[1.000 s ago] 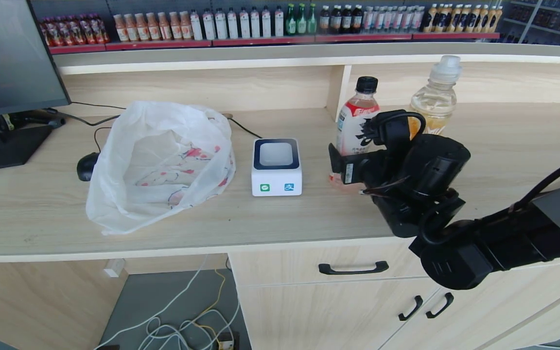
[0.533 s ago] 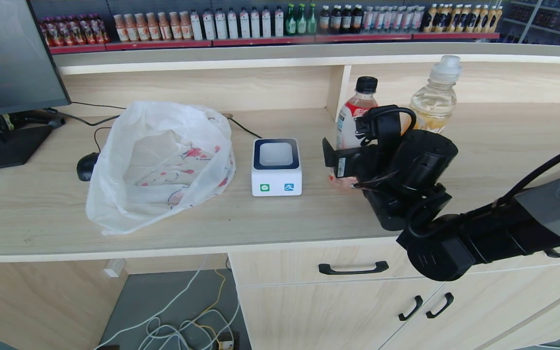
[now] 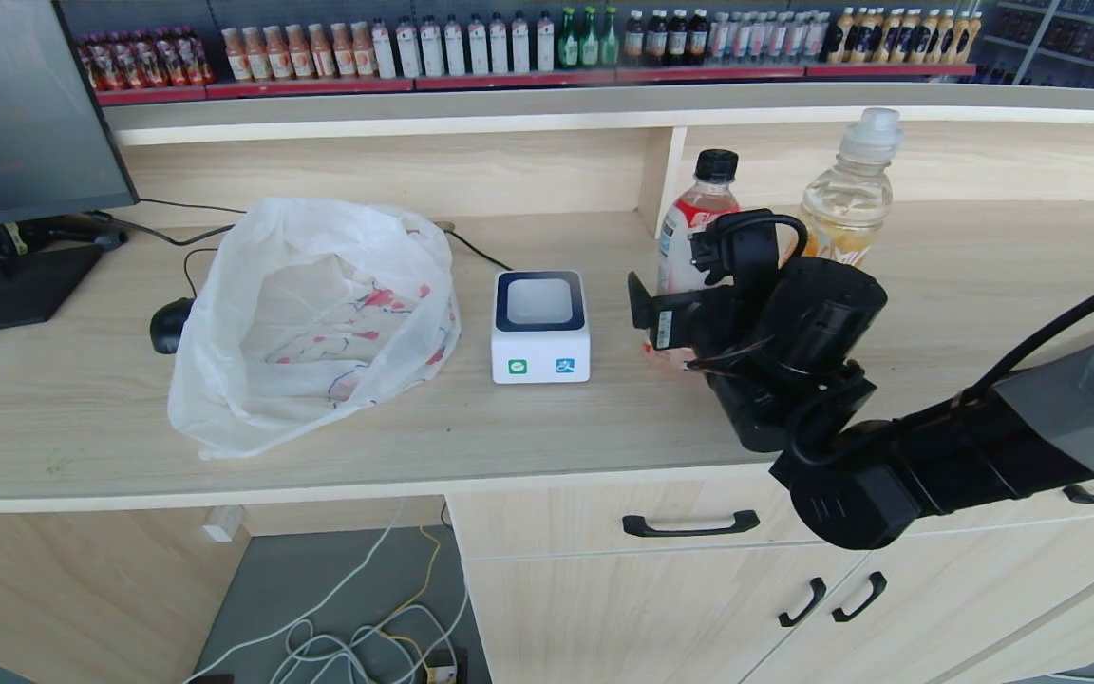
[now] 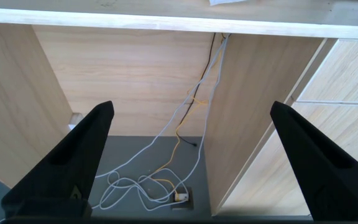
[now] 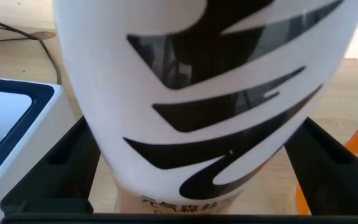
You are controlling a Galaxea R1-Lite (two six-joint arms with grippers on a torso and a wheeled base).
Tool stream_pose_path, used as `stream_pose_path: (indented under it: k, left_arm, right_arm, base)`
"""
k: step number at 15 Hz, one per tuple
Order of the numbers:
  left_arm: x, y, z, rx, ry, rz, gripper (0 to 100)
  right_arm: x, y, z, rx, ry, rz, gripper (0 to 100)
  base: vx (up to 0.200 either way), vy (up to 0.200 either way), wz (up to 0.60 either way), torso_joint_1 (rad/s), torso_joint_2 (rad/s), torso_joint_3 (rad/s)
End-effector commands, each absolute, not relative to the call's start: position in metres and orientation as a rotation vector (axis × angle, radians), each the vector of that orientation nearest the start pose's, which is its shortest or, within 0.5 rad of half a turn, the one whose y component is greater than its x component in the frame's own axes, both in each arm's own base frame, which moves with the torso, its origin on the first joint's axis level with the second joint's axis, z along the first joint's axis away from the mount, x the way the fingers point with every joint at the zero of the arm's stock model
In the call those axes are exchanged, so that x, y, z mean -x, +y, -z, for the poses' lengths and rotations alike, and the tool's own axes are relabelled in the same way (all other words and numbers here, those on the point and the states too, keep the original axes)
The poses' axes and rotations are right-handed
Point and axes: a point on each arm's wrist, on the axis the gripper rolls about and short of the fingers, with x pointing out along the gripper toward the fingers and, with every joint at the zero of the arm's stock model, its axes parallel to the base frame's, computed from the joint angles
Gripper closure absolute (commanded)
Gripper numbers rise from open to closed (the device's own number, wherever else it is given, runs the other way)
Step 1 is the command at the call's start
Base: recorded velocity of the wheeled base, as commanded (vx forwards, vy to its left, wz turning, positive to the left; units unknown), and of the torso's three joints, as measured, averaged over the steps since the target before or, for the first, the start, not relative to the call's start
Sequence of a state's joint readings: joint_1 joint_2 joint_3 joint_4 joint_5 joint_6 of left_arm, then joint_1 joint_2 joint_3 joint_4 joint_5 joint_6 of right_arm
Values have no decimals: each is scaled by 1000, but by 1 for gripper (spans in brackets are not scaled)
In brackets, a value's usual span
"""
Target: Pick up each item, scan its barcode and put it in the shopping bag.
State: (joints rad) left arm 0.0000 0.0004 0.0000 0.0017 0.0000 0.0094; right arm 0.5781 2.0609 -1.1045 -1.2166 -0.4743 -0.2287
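Fingers [image 5: 61, 168] of the right gripper [image 5: 194, 155] are open on both sides of the bottle [image 3: 699, 204], which stands on the table [image 3: 509, 427] just beside the scanner [image 3: 540, 328]. The bag [image 3: 310, 323] lies open beyond that, toward the robot's left. Left gripper [image 4: 191, 162] hangs in front of the table edge, fingers [image 4: 73, 162] wide apart, over floor cables [image 4: 160, 180].
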Motion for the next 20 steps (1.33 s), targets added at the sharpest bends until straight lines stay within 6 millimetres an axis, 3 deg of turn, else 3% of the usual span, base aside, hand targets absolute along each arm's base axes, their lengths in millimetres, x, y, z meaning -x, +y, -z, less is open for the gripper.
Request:
stream_pose_path:
  k: [1, 2, 3, 13, 17, 20]
  left_arm:
    - [23, 0, -75, -9, 2, 0, 0]
    - [23, 0, -75, -9, 2, 0, 0]
    - [23, 0, -75, -9, 2, 0, 0]
    - [23, 0, -75, -9, 2, -2, 0]
    - [23, 0, -75, -9, 2, 0, 0]
    - [23, 0, -75, -9, 2, -2, 0]
  right_arm:
    - [-341, 210, -192, 94, -240, -77, 0]
    - [-342, 212, -192, 85, -254, -77, 0]
    - [-343, 212, -192, 81, -260, -76, 100]
    - [-329, 211, -212, 61, -302, -107, 100]
    - [-306, 200, -221, 66, -301, -129, 100]
    - [-287, 209, -236, 38, -337, -182, 100]
  base:
    - [0, 0, 0, 0, 0, 0]
    - [0, 0, 0, 0, 0, 0]
    - [0, 0, 0, 0, 0, 0]
    - [0, 0, 0, 0, 0, 0]
    - [0, 0, 0, 0, 0, 0]
    - [0, 0, 0, 0, 0, 0]
